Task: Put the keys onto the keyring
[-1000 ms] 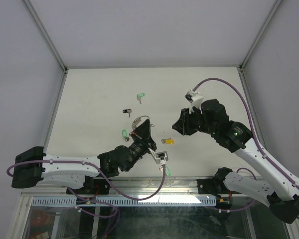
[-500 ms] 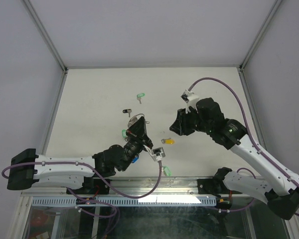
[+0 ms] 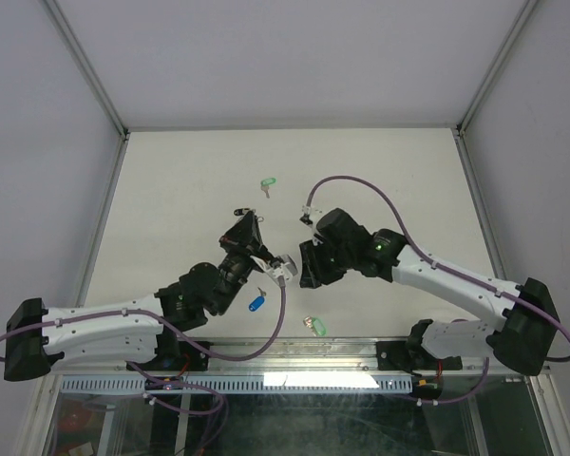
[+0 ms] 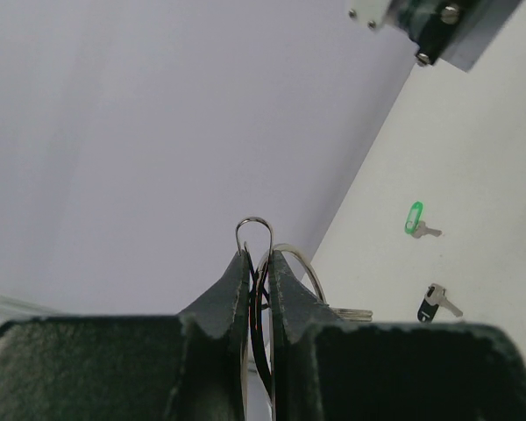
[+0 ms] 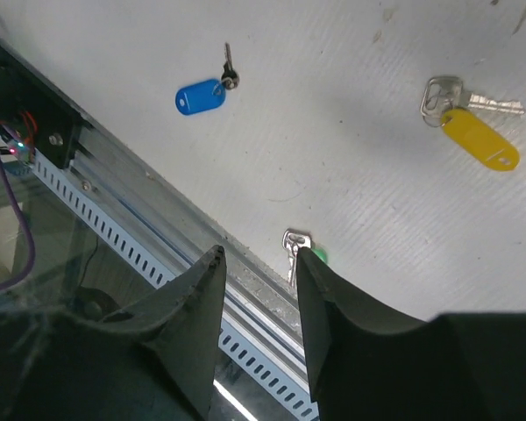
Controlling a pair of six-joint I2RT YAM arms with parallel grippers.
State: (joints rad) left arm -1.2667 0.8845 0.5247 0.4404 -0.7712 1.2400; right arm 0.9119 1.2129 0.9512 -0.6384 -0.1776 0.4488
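Your left gripper (image 4: pixel 259 260) is pinched shut on the thin silver wire keyring (image 4: pixel 254 219), which stands up between its fingertips. Your right gripper (image 5: pixel 259 256) hangs with jaws apart and empty over the white table (image 5: pixel 351 79), where a blue-tagged key (image 5: pixel 200 96), a yellow-tagged key (image 5: pixel 479 138) and a green-tagged key (image 5: pixel 294 240) lie loose.

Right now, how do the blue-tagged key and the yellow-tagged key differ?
The blue-tagged key lies nearer the edge of the table; the yellow-tagged key lies farther in. The blue one's blade points away from its tag; the yellow one's runs alongside its tag. Both lie loose and ungripped.
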